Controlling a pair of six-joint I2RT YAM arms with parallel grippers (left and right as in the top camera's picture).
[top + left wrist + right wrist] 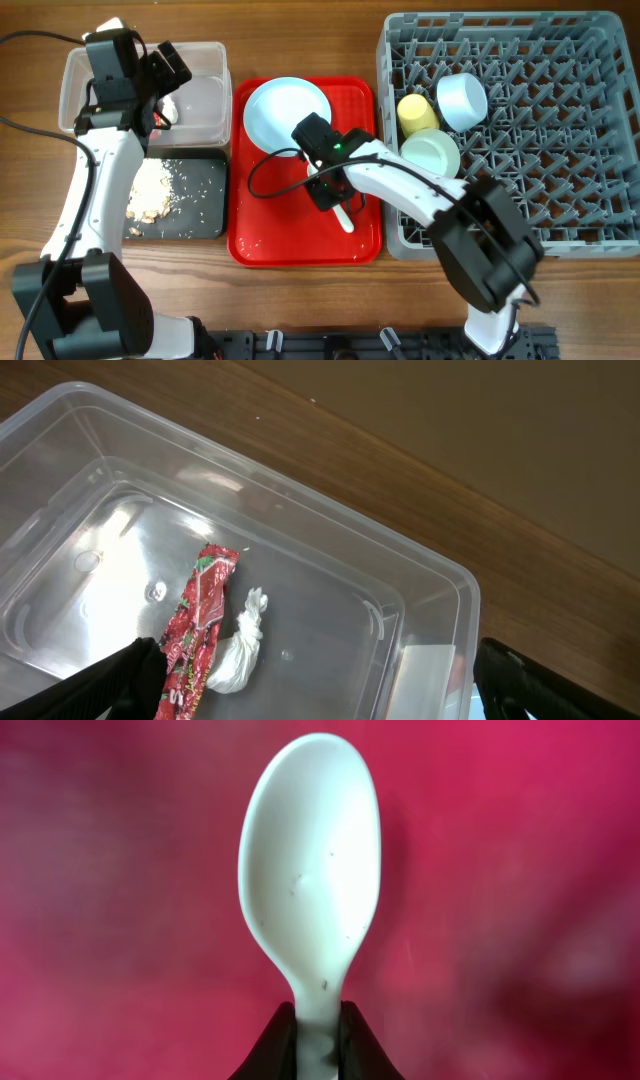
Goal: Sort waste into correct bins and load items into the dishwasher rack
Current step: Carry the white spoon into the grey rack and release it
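While right gripper [320, 1025] clamps spoon [310, 870] over red tray [300, 245], left gripper [325, 680] hangs spread over tub [430, 575]. Wrapper [200, 620] binned, crumbs [150, 190] in black tray [205, 225]; blue bowl [462, 100], green bowl [431, 153], cup [417, 113] in rack [560, 200]. Plate [287, 112] pending.

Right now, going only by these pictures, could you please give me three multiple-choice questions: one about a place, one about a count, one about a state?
1. Where does the wrapper lie?
A in the tub
B on the red tray
C on the bare table

2. How many dishes stand in the rack?
A one
B three
C five

3. How are the right jaws?
A open
B shut on the spoon
C shut on a fork

Answers:
1 A: the left wrist view shows it on the tub floor.
2 B: a cup, a blue bowl and a mint bowl.
3 B: they pinch the spoon's neck.
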